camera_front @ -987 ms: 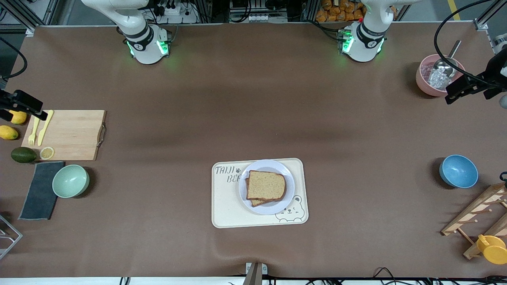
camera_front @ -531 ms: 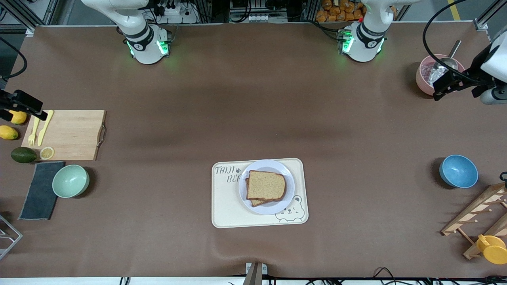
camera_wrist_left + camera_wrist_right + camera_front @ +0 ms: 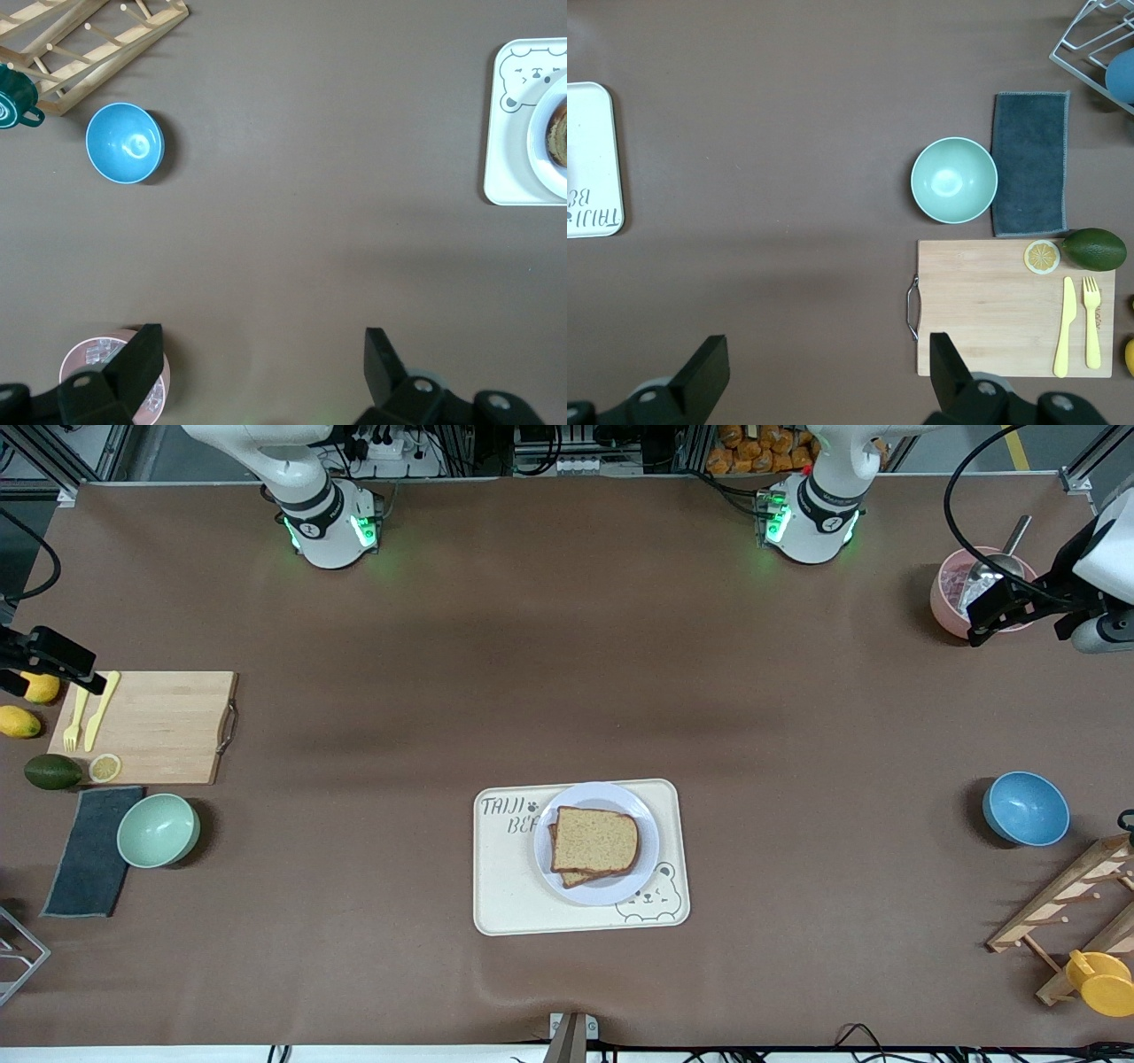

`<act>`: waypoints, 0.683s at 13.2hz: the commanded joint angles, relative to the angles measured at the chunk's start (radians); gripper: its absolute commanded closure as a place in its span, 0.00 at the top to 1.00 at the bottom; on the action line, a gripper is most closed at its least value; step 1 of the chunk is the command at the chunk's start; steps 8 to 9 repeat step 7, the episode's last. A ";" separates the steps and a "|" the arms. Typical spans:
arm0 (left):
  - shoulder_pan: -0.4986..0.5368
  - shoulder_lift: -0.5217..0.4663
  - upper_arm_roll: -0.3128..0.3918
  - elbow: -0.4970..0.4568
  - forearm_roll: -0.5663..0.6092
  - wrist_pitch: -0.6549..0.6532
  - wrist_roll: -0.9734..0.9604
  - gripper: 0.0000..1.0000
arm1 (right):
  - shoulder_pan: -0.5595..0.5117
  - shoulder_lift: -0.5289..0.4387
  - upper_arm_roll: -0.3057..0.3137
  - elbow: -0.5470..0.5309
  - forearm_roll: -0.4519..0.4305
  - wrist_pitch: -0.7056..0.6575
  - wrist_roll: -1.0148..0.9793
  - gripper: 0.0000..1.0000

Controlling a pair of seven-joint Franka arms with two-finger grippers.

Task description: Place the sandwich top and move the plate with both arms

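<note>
Across the table in the front view: sandwich top already sits on the lower slice, stacked on the plate, which rests on the bear-print tray mid-table, near the camera edge. Left gripper hangs over the pink bowl at the left arm's end; right gripper hangs over the cutting board's outer edge at the right arm's end. Both are well apart from the plate, roughly equally so; neither arm is clearly closer.

Left wrist view: left gripper jaws spread wide, nothing between them; blue bowl below, tray corner and plate rim at frame edge.

Right wrist view: right gripper jaws spread, empty; green bowl and board below, tray edge visible.

My read: bread placement done; the plate is on the tray and both arms are at rest, so the job looks done.
</note>
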 commanded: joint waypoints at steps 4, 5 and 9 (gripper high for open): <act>0.001 -0.004 0.000 -0.014 -0.038 -0.003 0.023 1.00 | -0.018 -0.002 0.011 0.006 -0.006 -0.007 0.000 1.00; -0.007 -0.004 0.000 -0.014 -0.036 -0.003 0.023 1.00 | -0.018 -0.002 0.011 0.006 -0.005 -0.008 0.000 1.00; -0.009 0.002 0.016 -0.014 -0.039 -0.001 0.023 1.00 | -0.018 -0.002 0.011 0.005 -0.003 -0.008 0.001 1.00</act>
